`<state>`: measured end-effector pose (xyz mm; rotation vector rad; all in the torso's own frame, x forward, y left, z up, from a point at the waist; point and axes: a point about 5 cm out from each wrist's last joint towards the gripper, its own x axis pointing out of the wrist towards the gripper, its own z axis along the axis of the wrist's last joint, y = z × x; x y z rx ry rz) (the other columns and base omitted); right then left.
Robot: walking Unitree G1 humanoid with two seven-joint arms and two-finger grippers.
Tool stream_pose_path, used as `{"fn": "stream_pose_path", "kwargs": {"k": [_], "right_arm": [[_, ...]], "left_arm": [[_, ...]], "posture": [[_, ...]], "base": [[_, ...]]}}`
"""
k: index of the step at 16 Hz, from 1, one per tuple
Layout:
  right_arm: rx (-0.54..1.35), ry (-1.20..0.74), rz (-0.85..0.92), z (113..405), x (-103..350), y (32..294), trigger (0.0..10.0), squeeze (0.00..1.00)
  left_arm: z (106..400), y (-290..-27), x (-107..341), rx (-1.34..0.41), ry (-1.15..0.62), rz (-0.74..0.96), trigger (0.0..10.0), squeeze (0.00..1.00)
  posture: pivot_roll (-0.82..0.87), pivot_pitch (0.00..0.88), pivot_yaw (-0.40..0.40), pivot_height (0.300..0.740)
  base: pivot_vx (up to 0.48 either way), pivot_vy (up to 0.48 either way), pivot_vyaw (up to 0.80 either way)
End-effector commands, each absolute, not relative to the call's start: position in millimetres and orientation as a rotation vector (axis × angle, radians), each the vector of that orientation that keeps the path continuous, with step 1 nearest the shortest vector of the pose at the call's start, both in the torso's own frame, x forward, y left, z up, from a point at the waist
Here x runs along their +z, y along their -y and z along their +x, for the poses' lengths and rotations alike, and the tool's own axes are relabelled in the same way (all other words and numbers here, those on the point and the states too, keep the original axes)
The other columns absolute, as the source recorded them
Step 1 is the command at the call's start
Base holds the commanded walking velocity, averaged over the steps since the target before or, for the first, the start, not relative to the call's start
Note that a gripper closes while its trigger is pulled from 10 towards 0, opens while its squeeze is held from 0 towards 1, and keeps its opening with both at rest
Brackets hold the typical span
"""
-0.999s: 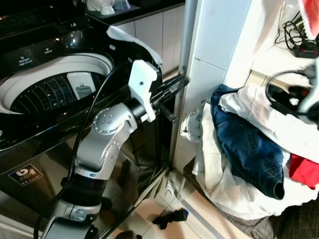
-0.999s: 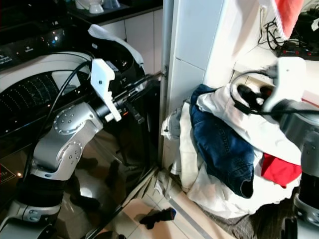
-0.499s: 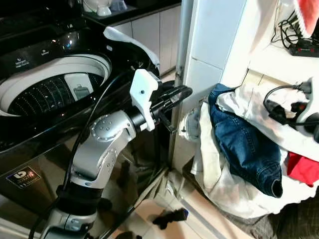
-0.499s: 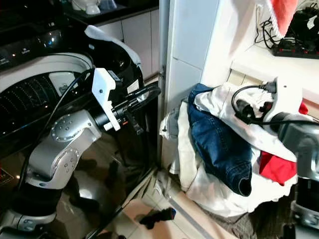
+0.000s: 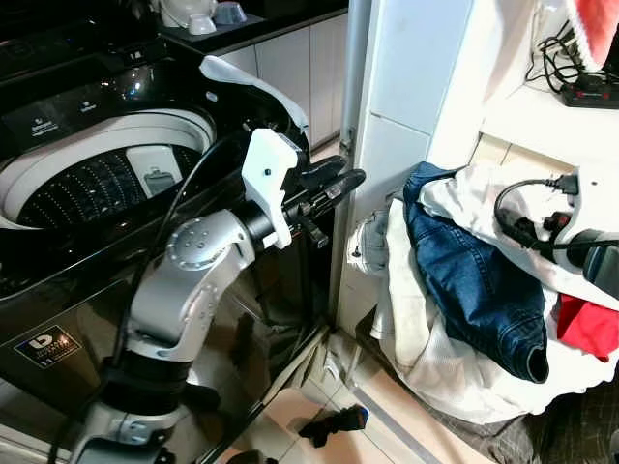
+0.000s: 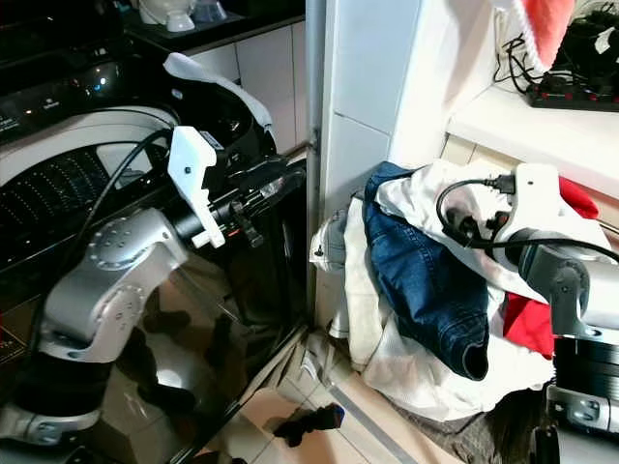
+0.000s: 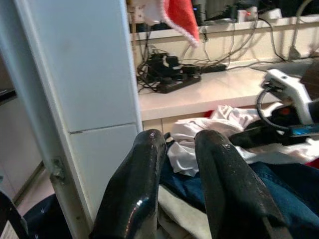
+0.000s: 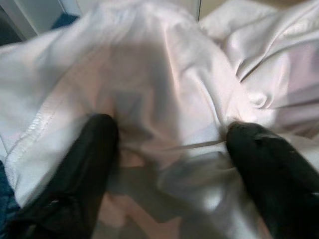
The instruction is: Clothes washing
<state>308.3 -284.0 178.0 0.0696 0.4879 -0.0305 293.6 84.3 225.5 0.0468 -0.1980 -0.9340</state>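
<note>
A pile of laundry lies against the wall on the right: blue jeans (image 5: 474, 280) on top, white garments (image 5: 416, 338) beneath and a red piece (image 5: 585, 324) at the side. The top-loading washing machine (image 5: 97, 184) stands open on the left, its drum visible. My right gripper (image 8: 172, 144) is open, its fingers (image 8: 99, 139) spread wide and pressed onto a white garment (image 8: 164, 89) at the top of the pile. My left gripper (image 5: 334, 182) is held out between washer and pile, partly open with nothing in it.
A white pillar (image 5: 387, 116) separates washer and pile. A shelf (image 5: 542, 106) behind carries a power strip and cables (image 5: 580, 87). A white cloth (image 5: 247, 82) lies on the washer's back corner. A small dark object (image 5: 334, 422) lies on the tiled floor.
My right arm has come down from above the pile onto the white garment. The left arm has shifted slightly, its fingers still pointing toward the pile.
</note>
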Motion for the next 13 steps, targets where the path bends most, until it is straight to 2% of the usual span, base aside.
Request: {"fn": "stream_pose_path", "kwargs": {"k": [1, 6, 13], "right_arm": [[-0.030, -0.480, 0.060, 311.2, 180.1, 286.5, 0.0, 0.00], [-0.014, -0.473, 0.082, 313.1, 182.9, 286.5, 0.0, 0.00], [0.041, -0.469, 0.144, 310.6, 186.2, 283.3, 0.0, 0.00]], "left_arm": [[285.2, -82.0, 222.5, -1.004, 0.173, 0.062, 10.0, 1.00], [280.7, -90.6, 221.6, -0.994, 0.158, 0.077, 10.0, 1.00], [283.2, -88.7, 220.8, -0.998, 0.157, 0.082, 10.0, 1.00]], "posture": [[0.01, 0.000, 0.022, 0.740], [0.03, 0.000, -0.009, 0.740], [0.01, 0.000, -0.008, 0.740]], "base": [[0.000, 0.000, 0.00], [0.000, 0.000, 0.00], [0.000, 0.000, 0.00]]}}
